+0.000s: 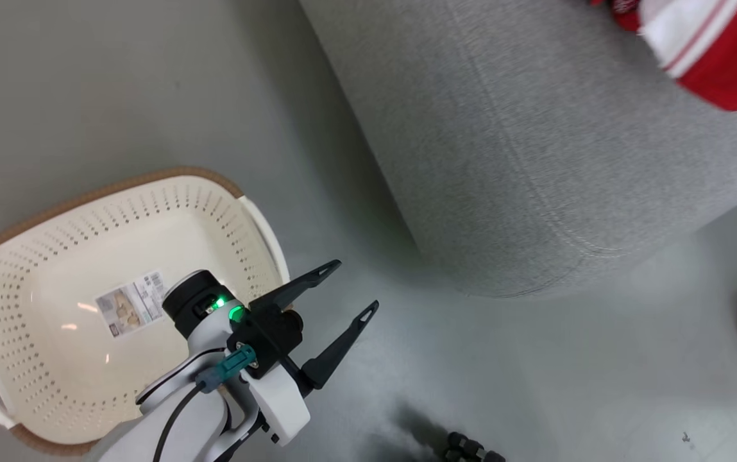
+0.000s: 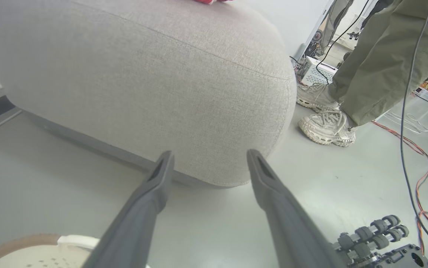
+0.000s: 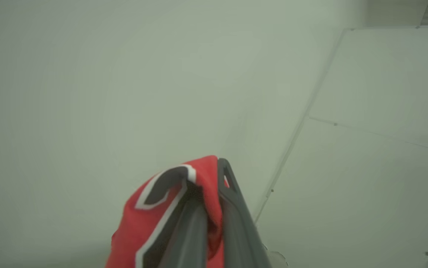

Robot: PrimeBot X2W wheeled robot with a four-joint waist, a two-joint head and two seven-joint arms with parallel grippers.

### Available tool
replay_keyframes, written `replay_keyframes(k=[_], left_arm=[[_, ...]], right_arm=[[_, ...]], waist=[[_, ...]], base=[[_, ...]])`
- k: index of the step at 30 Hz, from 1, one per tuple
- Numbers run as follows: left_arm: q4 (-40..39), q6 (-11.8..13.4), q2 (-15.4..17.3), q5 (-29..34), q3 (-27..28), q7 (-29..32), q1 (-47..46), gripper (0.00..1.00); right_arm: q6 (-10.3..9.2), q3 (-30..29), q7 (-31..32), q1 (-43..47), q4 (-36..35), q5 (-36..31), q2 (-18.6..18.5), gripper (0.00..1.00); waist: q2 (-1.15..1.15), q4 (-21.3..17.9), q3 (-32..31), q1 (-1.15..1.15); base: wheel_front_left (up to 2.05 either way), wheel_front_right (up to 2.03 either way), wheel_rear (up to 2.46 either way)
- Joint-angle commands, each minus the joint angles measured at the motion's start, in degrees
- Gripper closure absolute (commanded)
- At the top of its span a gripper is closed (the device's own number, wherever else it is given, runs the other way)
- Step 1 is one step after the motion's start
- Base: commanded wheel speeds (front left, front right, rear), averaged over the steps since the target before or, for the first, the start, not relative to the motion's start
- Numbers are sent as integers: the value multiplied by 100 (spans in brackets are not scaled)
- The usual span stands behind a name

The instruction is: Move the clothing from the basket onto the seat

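1 thin fold of clothing (image 3: 150, 219) is all the right hand (image 3: 208, 186) pinches, so it might slip to the floor (image 1: 150, 96) short of the seat (image 1: 535, 160); left hand (image 1: 355, 284) is spread, empty.

Head view looks steeply down on sofa (image 1: 535, 160) and basket (image 1: 169, 174); low left wrist view faces that sofa's corner; right wrist view faces pale wall (image 3: 124, 74).

Left gripper (image 1: 355, 285): two long dark slot-tipped fingers (image 1: 342, 343); behind them, black wrist (image 1: 272, 333) with green lights (image 1: 235, 314), teal connector (image 1: 230, 367), black cable (image 1: 172, 417), white forearm (image 1: 278, 398).
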Motion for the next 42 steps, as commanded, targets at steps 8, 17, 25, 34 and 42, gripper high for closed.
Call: replay_keyframes(k=[8, 17, 25, 34, 42], left_arm=[[-67, -22, 186, -57, -39, -66, -210, 0], [286, -5, 143, -190, 90, -335, -398, 0], [624, -8, -37, -277, 67, -499, -519, 0], [991, -15, -360, -444, 51, -643, -612, 0], [1211, -19, -662, -530, 187, -672, -564, 0]], right_arm=[[7, -1658, 397, -983, -286, -1070, -255, 100], [7, -2126, 914, -1104, -407, -1274, 620, 100], [7, -1996, 711, -576, 637, -1187, 809, 100], [7, -1326, -146, 169, 1962, -793, 529, 0], [7, -322, -292, 938, 1773, -171, 555, 0]], waist=[[0, 666, 733, 0], [0, 1104, 962, 0], [0, 1367, 894, 0], [0, 1534, 506, 0], [0, 1721, -63, 0]], base=[[0, 0, 0], [0, 0, 0], [0, 0, 0], [0, 0, 0], [0, 0, 0]])
